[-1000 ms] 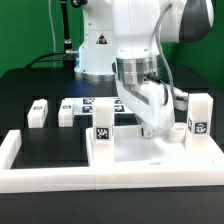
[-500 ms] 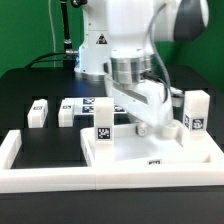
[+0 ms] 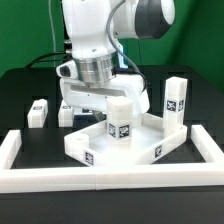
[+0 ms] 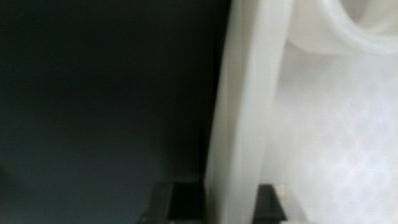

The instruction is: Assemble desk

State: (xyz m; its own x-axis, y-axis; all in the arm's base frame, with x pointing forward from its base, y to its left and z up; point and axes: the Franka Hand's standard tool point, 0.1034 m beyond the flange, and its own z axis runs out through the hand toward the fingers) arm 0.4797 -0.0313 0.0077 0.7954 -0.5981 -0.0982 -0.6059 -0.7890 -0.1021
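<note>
Gripper clamped on tabletop rim, 2 legs upright w/ tags

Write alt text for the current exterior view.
A white robot arm holds its gripper at the far rim of a tray-like tabletop lying askew on a black table. One leg and another leg stand upright on the tabletop; a third leg lies loose toward the exterior view's left.

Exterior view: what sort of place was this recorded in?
Most likely a robotics lab bench, not a home or workshop: the arm works over a black table fenced by white border bars, the tabletop and legs carry black-white tags, and a plain green backdrop hangs behind.
</note>
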